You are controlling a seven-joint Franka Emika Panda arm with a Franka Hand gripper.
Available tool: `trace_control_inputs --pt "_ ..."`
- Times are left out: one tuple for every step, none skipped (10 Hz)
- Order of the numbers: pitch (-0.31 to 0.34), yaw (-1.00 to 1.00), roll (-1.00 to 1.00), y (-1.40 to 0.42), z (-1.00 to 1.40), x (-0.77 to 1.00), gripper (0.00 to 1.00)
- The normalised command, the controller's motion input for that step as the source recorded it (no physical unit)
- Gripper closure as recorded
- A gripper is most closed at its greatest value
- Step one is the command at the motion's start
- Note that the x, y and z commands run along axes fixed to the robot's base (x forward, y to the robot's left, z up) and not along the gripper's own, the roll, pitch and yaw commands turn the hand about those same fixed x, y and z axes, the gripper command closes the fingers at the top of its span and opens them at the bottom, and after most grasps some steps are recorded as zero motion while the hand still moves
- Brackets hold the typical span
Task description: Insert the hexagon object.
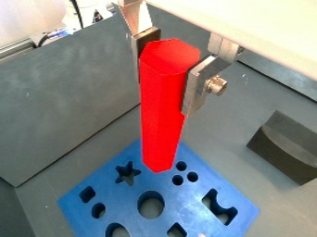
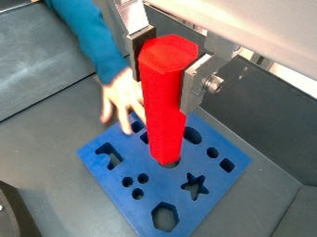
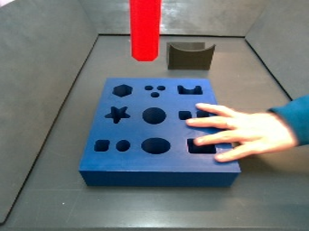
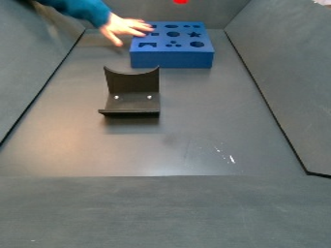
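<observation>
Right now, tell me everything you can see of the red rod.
The red rod is a long bar of smooth, bright plastic with a six-sided top face. It hangs upright, clamped near its top in the gripper, whose silver fingers press on opposite sides. Its lower end hangs above the blue board, not in any hole. In a side view only its lower part shows, above the board's far edge. A person's hand rests on the board, clear of the rod.

A robotics test bench in a lab is shown: a bare grey floor (image 4: 168, 145) is walled in by plain grey panels (image 3: 49, 99), as seen in both side views. A blue board (image 3: 157, 171) cut with shaped holes is laid at the far end of the floor in a side view, steadied by a person's hand (image 3: 236, 131). The gripper (image 1: 168, 57), seen in both wrist views hanging above the board, is closed on a red rod (image 1: 164, 102).
</observation>
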Motion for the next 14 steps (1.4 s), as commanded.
trace_control_inputs --pt "0.000 -0.36 0.04 0.11 -0.10 -0.28 1.00" --pt "0.000 -0.77 0.01 0.16 -0.33 -0.33 1.00" --pt "-0.010 -0.84 0.00 0.08 -0.35 -0.42 1.00" --pt "-0.024 -0.82 0.00 0.09 -0.33 -0.45 1.00" --pt "-0.119 -0.70 0.00 0.13 -0.32 -0.50 1.00" --pt "-0.274 -0.60 -0.06 0.17 -0.37 -0.35 1.00" --pt "-0.354 -0.54 -0.07 0.23 -0.33 -0.19 1.00" --pt "-0.379 -0.51 -0.02 0.33 -0.30 -0.16 1.00" --pt "-0.294 -0.54 0.06 0.34 -0.36 -0.11 1.00" --pt "-0.124 -0.51 0.15 0.37 -0.59 0.00 1.00" --pt "0.000 -0.50 0.18 0.38 -0.45 -0.02 1.00" --pt "-0.013 -0.33 0.17 0.16 -0.51 -0.01 1.00" --pt "0.000 -0.23 0.14 0.00 -0.23 -0.19 1.00" --pt "0.020 -0.17 0.08 -0.06 -0.23 -0.09 1.00"
